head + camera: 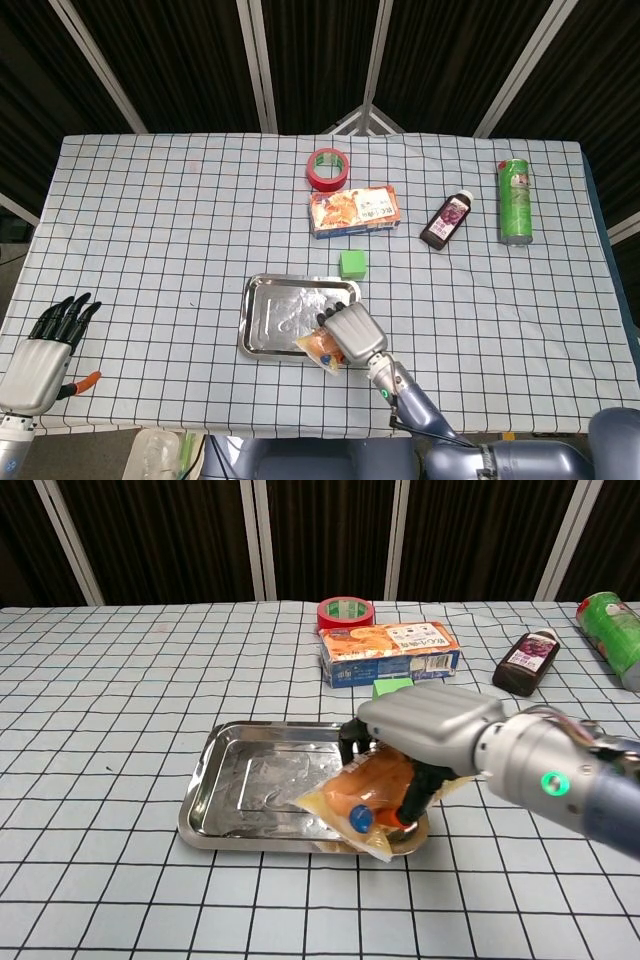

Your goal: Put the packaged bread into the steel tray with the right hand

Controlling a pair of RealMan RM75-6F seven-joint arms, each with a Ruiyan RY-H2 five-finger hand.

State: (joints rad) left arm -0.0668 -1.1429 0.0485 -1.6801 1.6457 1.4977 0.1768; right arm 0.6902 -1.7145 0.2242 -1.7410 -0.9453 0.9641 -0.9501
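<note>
The desk (150,220) wears a white cloth with a black grid. On it, directly under and to the left of the right robot hand (351,333), lies the steel tray (270,320), a shallow rectangular pan with rounded corners and a bright, wrinkled-looking floor.

The right robot hand hangs over the tray's near right corner, its grey back turned up and its dark fingers (349,742) curled down around the packaged bread (362,798), which it grips from above. Its forearm runs back toward the desk's near right edge, a green light showing on the wrist. The packaged bread is an orange-brown loaf in a clear, crinkled plastic bag with a blue spot near its lower end. The bag tilts down to the left, above the tray's right end; whether its low edge touches the tray is unclear.

The left robot hand (38,352) sits far to the left of the right one, at the desk's near left corner, holding nothing, dark fingers straight and slightly apart.

Beyond the right robot hand stand a printed snack box (354,211) and, just behind the hand, a green cube (352,263).
</note>
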